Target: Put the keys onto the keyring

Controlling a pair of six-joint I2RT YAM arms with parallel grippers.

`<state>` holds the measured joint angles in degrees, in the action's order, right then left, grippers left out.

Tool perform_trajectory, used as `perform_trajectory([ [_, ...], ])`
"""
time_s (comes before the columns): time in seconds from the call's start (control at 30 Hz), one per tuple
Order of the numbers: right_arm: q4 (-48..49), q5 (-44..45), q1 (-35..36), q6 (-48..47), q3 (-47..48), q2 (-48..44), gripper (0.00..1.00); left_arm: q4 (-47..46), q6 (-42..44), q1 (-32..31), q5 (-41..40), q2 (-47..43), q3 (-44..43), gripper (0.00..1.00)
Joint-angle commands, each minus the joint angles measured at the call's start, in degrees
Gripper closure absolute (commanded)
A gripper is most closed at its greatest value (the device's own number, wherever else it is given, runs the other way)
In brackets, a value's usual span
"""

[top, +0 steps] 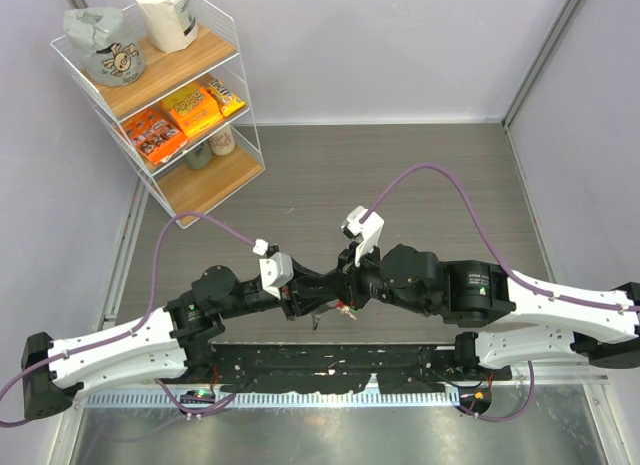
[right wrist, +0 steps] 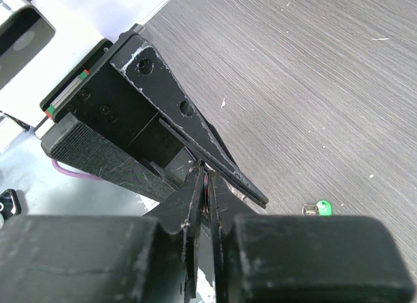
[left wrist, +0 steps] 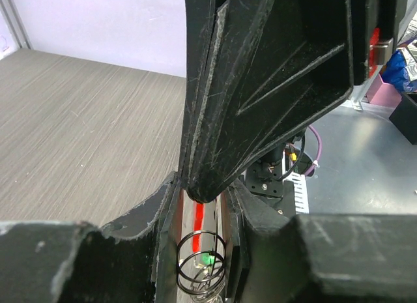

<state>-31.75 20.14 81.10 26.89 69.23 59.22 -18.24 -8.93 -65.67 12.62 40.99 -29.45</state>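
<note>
Both arms meet over the middle of the table [top: 420, 175]. The keyring [left wrist: 202, 264] shows in the left wrist view as dark wire coils with a red arc [left wrist: 199, 217]. It sits between the fingers of my left gripper [left wrist: 203, 208], which stand close against its two sides. My right gripper [right wrist: 206, 177] comes at it from the opposite side and is shut on the ring's edge [right wrist: 207, 186]. One green-headed key [right wrist: 319, 208] hangs from the keyring, above the table. From above, the keyring [top: 346, 308] is a small red spot between the left gripper [top: 318, 297] and the right gripper [top: 345, 293].
A wire shelf [top: 240, 75] with snack packets and bags stands at the back left. Purple cables [top: 440, 175] arc over the table from each wrist. A black mounting rail [top: 330, 370] runs along the near edge, with white walls on the other three sides.
</note>
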Motion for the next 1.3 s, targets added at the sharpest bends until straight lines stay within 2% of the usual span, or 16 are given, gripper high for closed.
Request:
perform_trajectory([
  [0.0, 2.57, 1.83, 0.64, 0.97, 2.14, -2.62, 0.79, -4.52, 0.67, -0.16, 0.82, -1.44, -0.78, 1.0],
  [0.2, 0.9, 2.8, 0.55, 1.05, 2.66, -4.11, 0.64, -4.7, 0.49, -0.25, 2.23, -1.79, -0.69, 1.0],
  [0.47, -5.59, 3.07, 0.55, -1.58, 4.6, -4.9, 0.56, -1.8, 1.37, -0.25, 7.85, -1.71, -1.83, 1.0],
  [0.67, -8.68, -0.53, 0.55, -1.5, 5.3, -4.29, 0.57, 0.75, 1.99, -0.25, 8.65, -1.88, -2.72, 1.0],
  [0.83, -6.58, -2.47, 0.99, 0.0, 3.63, -3.59, 0.6, 1.63, 2.25, -0.25, 5.58, -2.5, -2.45, 1.0],
  [1.27, -1.57, -1.07, 1.96, 2.81, 2.66, -0.51, 0.6, 0.49, 1.46, -0.25, -0.14, -3.99, -1.84, 1.0],
])
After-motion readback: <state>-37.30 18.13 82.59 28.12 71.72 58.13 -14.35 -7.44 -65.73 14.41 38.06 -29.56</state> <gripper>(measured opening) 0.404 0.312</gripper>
